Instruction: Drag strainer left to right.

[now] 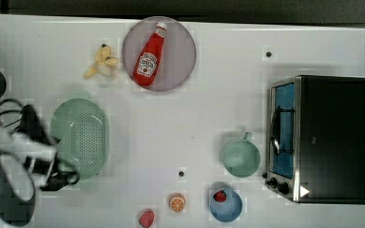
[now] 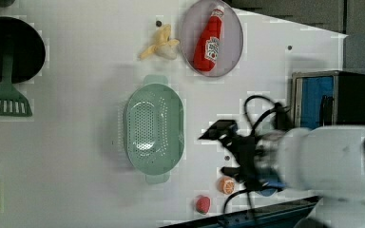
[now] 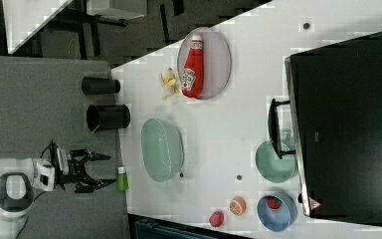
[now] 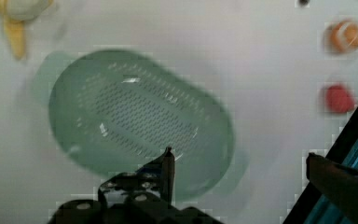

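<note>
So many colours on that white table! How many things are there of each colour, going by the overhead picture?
Mint green: 2, the strainer and the mug
Red: 3, the ketchup bottle, the fruit in the blue bowl, the fruit at the table's edge
Blue: 1, the bowl
Orange: 1, the orange half
Yellow: 1, the banana
Lilac: 1, the plate
Total: 9

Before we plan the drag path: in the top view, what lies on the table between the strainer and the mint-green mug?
In the top view, the stretch from strainer to mug is bare white table, apart from a small dark dot.
</note>
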Action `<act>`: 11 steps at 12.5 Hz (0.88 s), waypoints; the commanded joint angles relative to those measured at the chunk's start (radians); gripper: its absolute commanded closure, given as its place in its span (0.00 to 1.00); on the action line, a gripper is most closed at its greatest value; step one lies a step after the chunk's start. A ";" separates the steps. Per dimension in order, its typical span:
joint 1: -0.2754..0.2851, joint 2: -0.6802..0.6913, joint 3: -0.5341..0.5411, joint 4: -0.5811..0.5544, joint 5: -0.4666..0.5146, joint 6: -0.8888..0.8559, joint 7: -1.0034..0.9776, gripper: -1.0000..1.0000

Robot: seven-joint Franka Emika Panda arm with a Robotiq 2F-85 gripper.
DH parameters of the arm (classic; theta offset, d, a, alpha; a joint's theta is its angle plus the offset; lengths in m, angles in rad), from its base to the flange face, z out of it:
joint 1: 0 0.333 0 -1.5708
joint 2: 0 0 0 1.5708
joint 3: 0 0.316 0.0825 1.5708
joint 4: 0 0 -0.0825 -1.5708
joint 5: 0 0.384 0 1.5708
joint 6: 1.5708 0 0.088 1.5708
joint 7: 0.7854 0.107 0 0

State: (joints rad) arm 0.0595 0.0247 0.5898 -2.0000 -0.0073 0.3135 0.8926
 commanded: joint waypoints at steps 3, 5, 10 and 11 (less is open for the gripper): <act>0.005 0.161 0.003 -0.042 -0.017 0.206 0.359 0.00; 0.006 0.255 0.000 -0.073 -0.024 0.335 0.410 0.00; 0.038 0.483 -0.054 -0.076 -0.136 0.630 0.497 0.00; 0.053 0.505 -0.079 -0.076 -0.143 0.647 0.514 0.00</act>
State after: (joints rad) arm 0.1116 0.5913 0.5015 -2.0742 -0.1394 0.9575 1.3252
